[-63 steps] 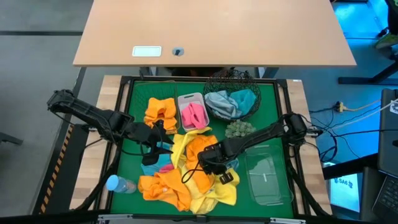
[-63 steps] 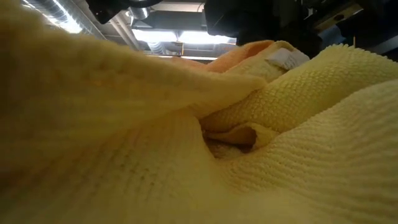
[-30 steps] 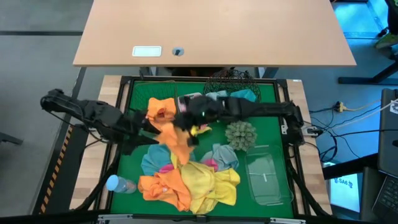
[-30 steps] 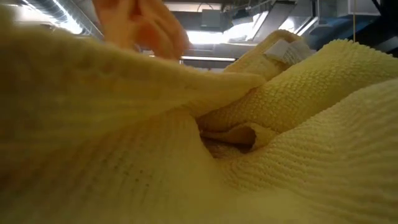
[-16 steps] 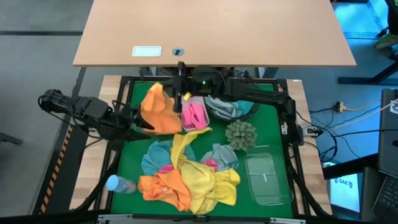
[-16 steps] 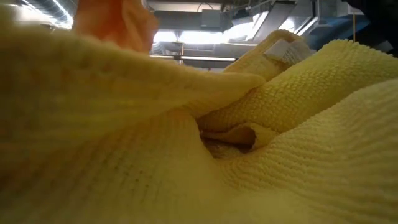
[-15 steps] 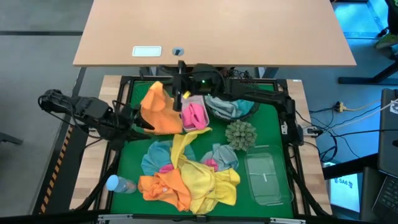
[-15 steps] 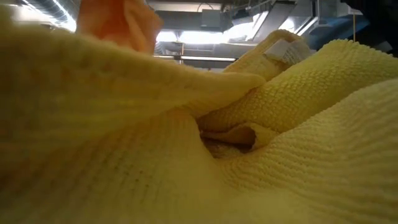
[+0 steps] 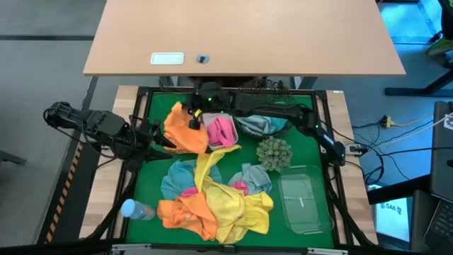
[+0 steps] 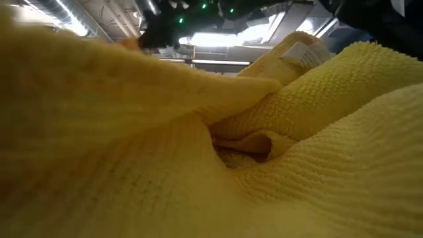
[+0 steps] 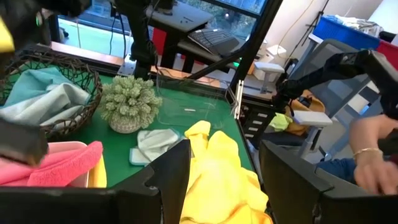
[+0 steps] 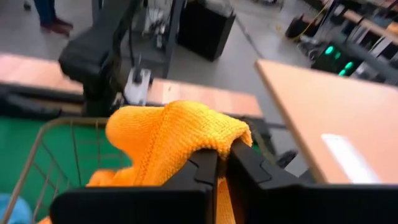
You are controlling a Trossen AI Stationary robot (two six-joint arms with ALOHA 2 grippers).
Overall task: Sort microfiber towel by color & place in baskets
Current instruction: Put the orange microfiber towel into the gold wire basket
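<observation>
My right gripper [image 9: 196, 113] reaches across to the table's far left and is shut on an orange towel [image 9: 182, 129] above the dark square wire basket [image 12: 37, 134], which holds more orange cloth. My left gripper [image 11: 224, 180] hovers open at the basket's left side [image 9: 160, 139] and touches nothing. Pink towels [image 9: 221, 131] fill the white tub [image 9: 216, 110]. Teal and grey towels lie in the round black basket [image 9: 277, 91]. The clear tray [image 9: 304, 202] stands near right. A mixed pile of yellow, orange, teal and pink towels [image 9: 212, 202] lies at the near edge. My right gripper pinches a bunched fold of the orange towel [image 12: 186, 134] between its two fingers [image 12: 202, 168]. The cloth bulges out past the fingertips. It comes slanting down from the table's right. The towel hangs below and merges with the orange cloth in the square basket.
The spiky grey-green ball plant [image 9: 274, 151] stands mid-table between the round basket and the tray. A clear bottle with a blue cap [image 9: 134, 209] lies at the near left. A yellow towel [image 10: 264, 132] fills the low view. A person's hand [image 11: 373, 149] shows beyond the table.
My right gripper has carried the orange towel from the middle of the table toward the far left. It also rose over the square basket, still shut on the towel. The towel lay on the pile before and is now bunched over the basket's orange cloth.
</observation>
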